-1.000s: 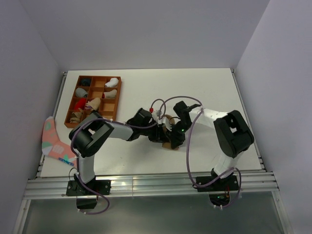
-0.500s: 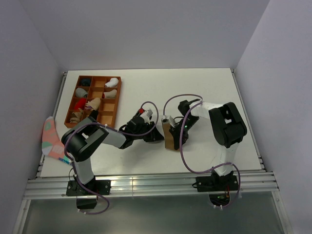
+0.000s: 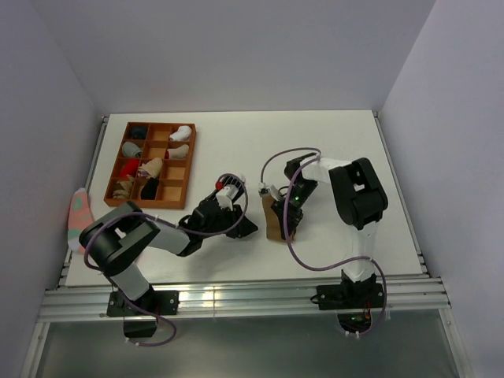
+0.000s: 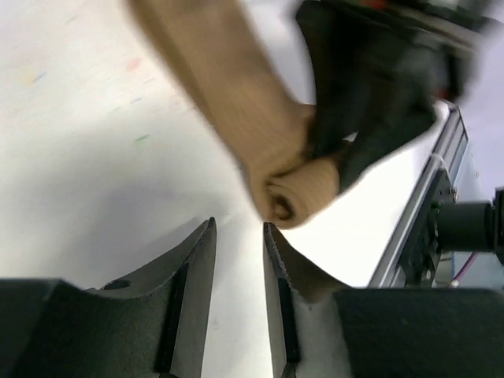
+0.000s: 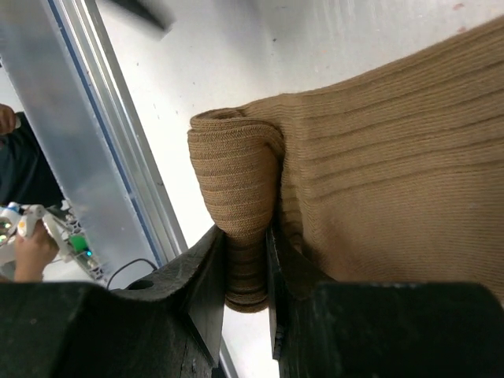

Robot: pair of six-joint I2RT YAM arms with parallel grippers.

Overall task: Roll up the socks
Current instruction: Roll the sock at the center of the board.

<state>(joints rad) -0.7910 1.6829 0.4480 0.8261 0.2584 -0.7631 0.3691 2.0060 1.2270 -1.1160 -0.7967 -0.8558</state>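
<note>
Tray: an orange-brown divided tray (image 3: pixel 178 170) lies on the table (image 3: pixel 339 142), at about 10 o'clock from the table's middle. It is three cells across and four deep.
Tray, 12 o'clock row: a dark bundle (image 3: pixel 138 131) fills the 11 o'clock corner cell and a white bundle (image 3: pixel 183 132) the 1 o'clock corner cell.
Tray, second row: a grey bundle (image 3: pixel 131 149) sits in the 9 o'clock-side cell and a white-and-red bundle (image 3: pixel 179 151) in the 3 o'clock-side cell.
Tray, third row: a red bundle (image 3: pixel 127 167) sits on the 9 o'clock side, with a tan bundle (image 3: pixel 153 166) in the middle cell beside it.
Tray, 6 o'clock row: a beige bundle (image 3: pixel 122 189) is in the 7 o'clock corner cell and a black bundle (image 3: pixel 149 189) in the middle cell.
Pink sock: the pink sock (image 3: pixel 79 211) hangs over the table's 9 o'clock edge, outside the tray and partly hidden by the left arm in the top view.
Tan sock: the tan sock (image 3: pixel 271 224) lies on the bare table just toward 6 o'clock of the middle, well apart from the tray. It is stretched along the 12-to-6 line, and its 6 o'clock end is curled into a small roll.
Right gripper: the right gripper (image 5: pixel 246 236) has its fingers (image 5: pixel 206 276) pinched on that rolled end, with fabric pressed between them.
Left gripper: the left gripper (image 4: pixel 238 232) sits low over the table at the sock's 9 o'clock side, just short of the roll. Its jaws are parted by a narrow gap with only white table showing between them.
Striped sock: it cannot be made out in any view.
</note>
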